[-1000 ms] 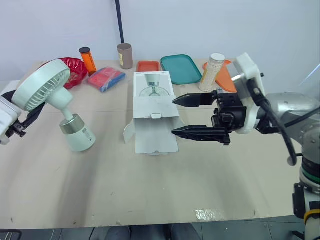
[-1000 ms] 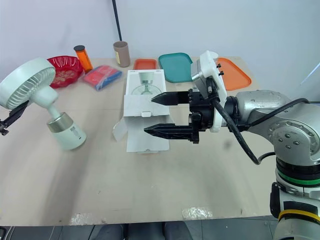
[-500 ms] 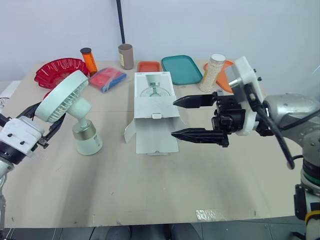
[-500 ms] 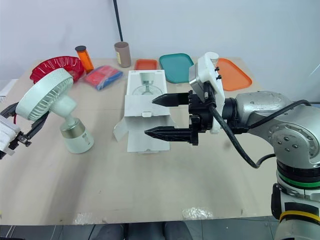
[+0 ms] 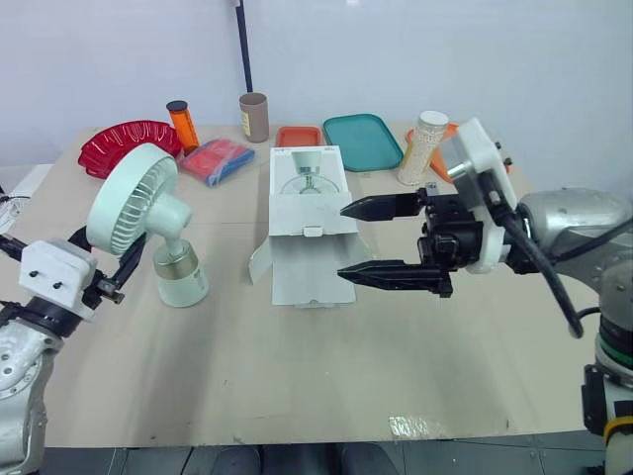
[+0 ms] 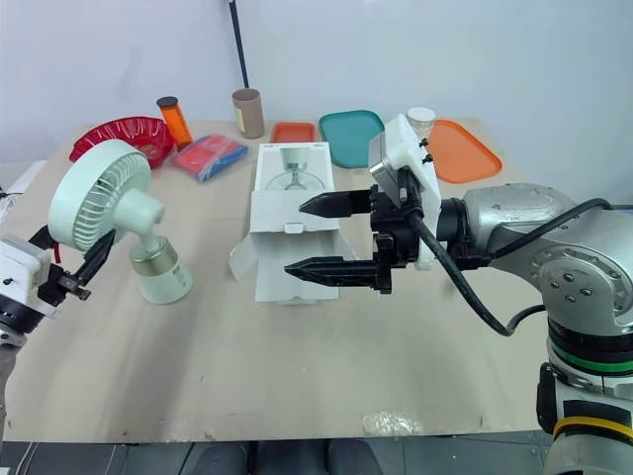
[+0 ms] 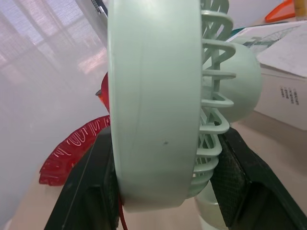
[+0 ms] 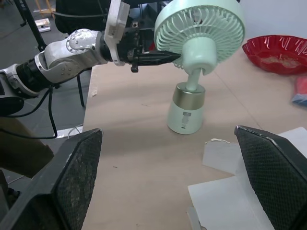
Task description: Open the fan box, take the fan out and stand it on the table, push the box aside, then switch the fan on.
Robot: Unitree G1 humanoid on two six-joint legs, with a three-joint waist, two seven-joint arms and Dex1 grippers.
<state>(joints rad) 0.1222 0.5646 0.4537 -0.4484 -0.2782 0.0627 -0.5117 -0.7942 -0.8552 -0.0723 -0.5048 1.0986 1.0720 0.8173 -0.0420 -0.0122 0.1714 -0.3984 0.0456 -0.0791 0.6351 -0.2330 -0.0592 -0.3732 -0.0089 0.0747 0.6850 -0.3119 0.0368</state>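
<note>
Fan (image 5: pixel 138 203) and left gripper (image 7: pixel 168 136) are joined at the fan's round pale green head: the gripper's two black fingers (image 7: pixel 91 182) are closed against the ring of the grille from either side, so the head sits squarely between them. Below the gripper's hold, the short neck runs down to a gold and white base whose bottom is on the table (image 5: pixel 297 376), with the whole fan leaning a little; whether the base lies fully flat cannot be told. Beyond the left gripper, toward the far edge of the table, sit a red bowl (image 5: pixel 124 141), an orange bottle (image 5: pixel 178 121), a brown cup (image 5: pixel 254 115) and a blue and red packet (image 5: pixel 216 158). The white box (image 5: pixel 307 237) lies flat and open between the two grippers, its flaps spread out. The right gripper (image 5: pixel 343 242) is spread wide and holds nothing; its fingertips hang at the near side edge of the box, one over the lid flap and one over the lower flap, and whether they touch the cardboard cannot be told. Behind the right gripper stand a white jar (image 5: pixel 423 143), a teal tray (image 5: pixel 362 141), a small orange tray (image 5: pixel 297 136) and a larger orange tray (image 6: pixel 458 148).
</note>
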